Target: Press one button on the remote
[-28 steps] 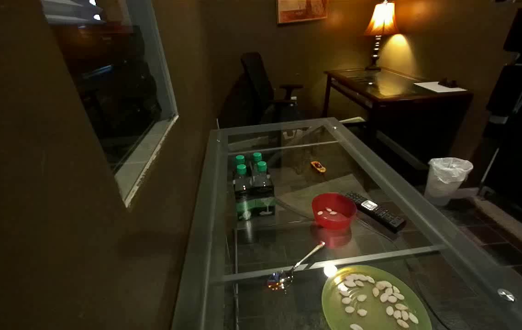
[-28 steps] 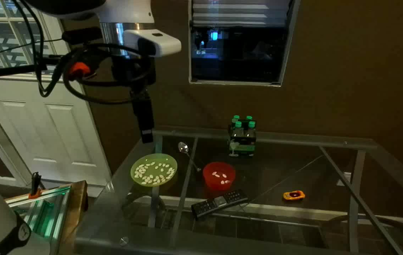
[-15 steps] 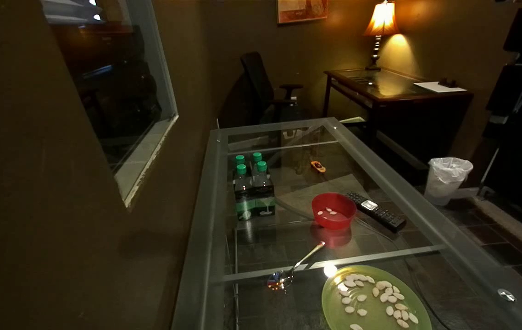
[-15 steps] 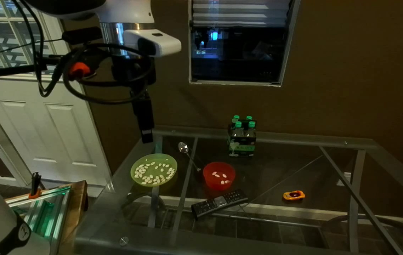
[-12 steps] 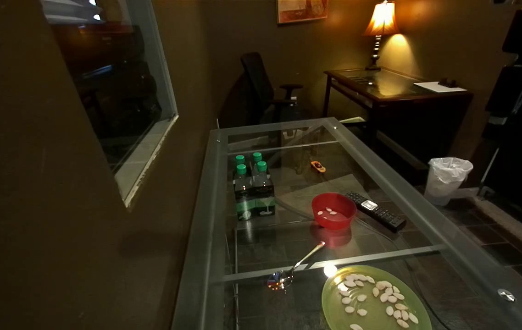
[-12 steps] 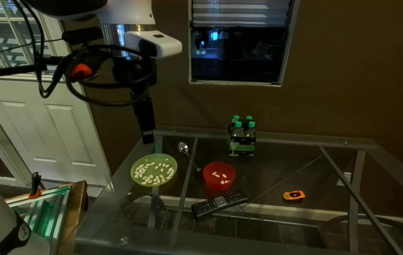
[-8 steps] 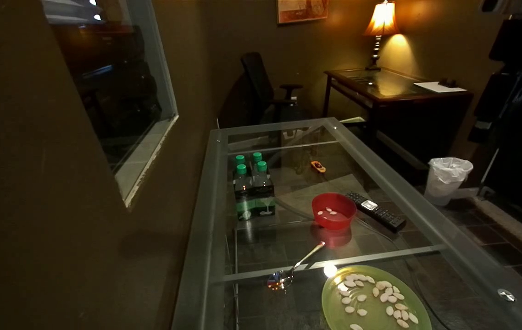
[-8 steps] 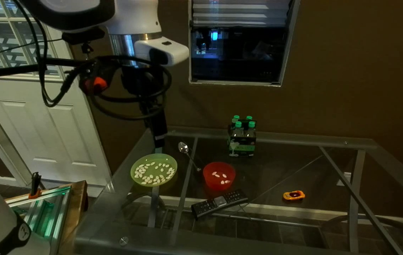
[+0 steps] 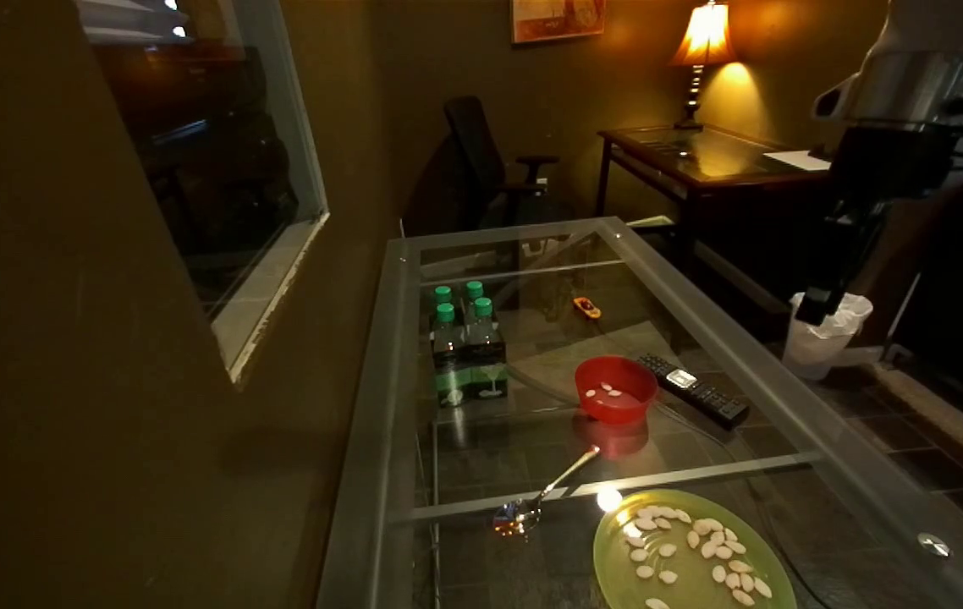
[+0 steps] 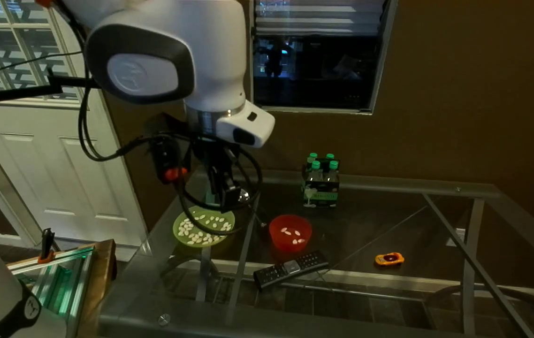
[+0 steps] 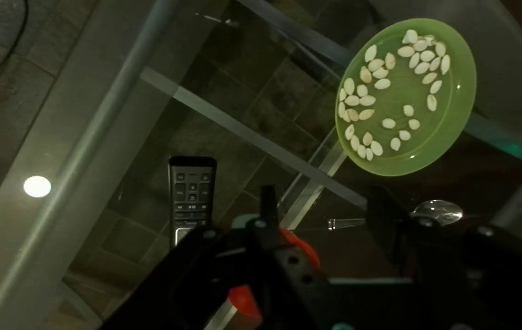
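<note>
Remote [image 10: 290,269]: laid flat on the glass table [image 10: 257,314], buttons [image 11: 192,197] turned upward; shown in both exterior views just beside the red cup [image 10: 290,233]; one end covered in the wrist view by the gripper [image 11: 323,204].
Gripper: held in the air, pointed down, well apart from the remote; its exact height over the glass cannot be told.
Fingers [image 11: 269,206]: spread apart; glass and the handle [image 11: 346,223] of the spoon [image 11: 438,211] are seen between them in the wrist view.
Green plate [image 11: 458,110]: placed near the spoon, covered in part with pale seeds [image 11: 421,68].
Red cup: a few seeds held inside.
Bottles [image 9: 448,337]: four, green-capped, grouped in a carton [image 9: 469,375] on the table.
Lamp [image 9: 706,38]: lit, set on the desk [image 9: 735,156] in an exterior view.
</note>
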`<state>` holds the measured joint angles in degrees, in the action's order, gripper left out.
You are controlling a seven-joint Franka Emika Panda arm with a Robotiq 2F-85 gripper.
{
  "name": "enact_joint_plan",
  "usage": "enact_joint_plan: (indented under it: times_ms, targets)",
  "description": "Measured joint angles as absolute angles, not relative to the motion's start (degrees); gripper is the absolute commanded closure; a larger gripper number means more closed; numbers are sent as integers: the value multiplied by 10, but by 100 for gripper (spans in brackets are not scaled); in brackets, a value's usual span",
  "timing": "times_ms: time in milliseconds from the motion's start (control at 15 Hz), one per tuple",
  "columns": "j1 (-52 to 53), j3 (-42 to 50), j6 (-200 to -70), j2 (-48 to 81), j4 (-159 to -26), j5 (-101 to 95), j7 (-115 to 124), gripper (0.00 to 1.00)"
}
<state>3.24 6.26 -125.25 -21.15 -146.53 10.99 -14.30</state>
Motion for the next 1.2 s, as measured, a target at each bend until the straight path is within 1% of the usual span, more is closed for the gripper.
enact_joint_plan:
  times_ms: [200,267,867,1200]
  targets:
    - [39,71,-1267,-161,-1457,166,-187,96]
    - [38,72,-1272,-144,-1453,178,-193,99]
    - [13,70,-1313,22,-1393,217,-208,99]
    - [9,67,-1319,48,-1377,216,-203,100]
